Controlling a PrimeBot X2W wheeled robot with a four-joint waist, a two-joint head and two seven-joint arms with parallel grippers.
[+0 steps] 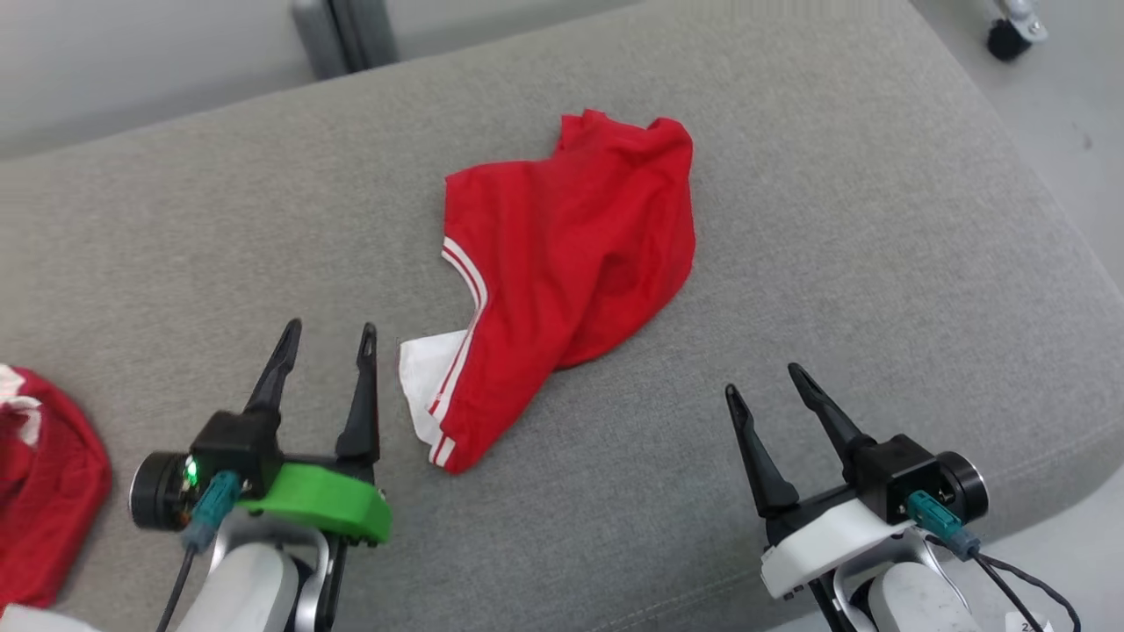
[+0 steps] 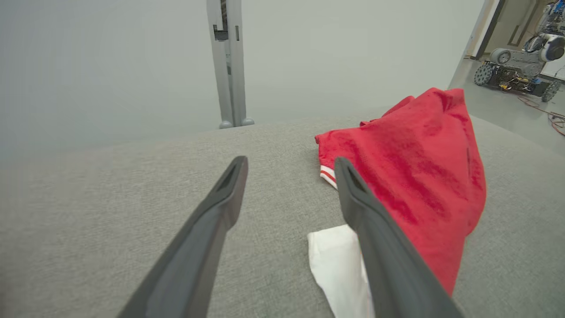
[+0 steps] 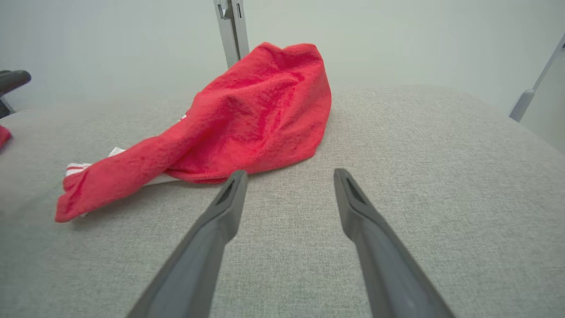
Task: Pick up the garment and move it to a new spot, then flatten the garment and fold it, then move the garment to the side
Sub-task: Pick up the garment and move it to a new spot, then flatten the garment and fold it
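Garment (image 1: 571, 263), red with white-striped trim, lies in a loose heap on a grey cushion (image 1: 176, 228), just ahead of both claws and between them. Nearest the camera, the left claw (image 1: 329, 338) stands with its fingers spread wide and empty, tips pointing away across the cushion. The right claw (image 1: 764, 382) is likewise spread and grasps nothing. Off the left claw's outer side, a second red cloth (image 1: 44, 491) sits at the cushion's edge.

A white flap (image 1: 426, 377) of the garment rests just beside the left claw's inner finger; whether they touch cannot be told. In the left wrist view the garment (image 2: 410, 168) rises to the right of the claw (image 2: 291, 163); in the right wrist view it (image 3: 260, 115) mounds ahead and left of the claw (image 3: 289, 173), apart from the fingertips.

Beyond the cushion stand a grey post (image 1: 342, 35) and a caster wheel (image 1: 1010, 31).
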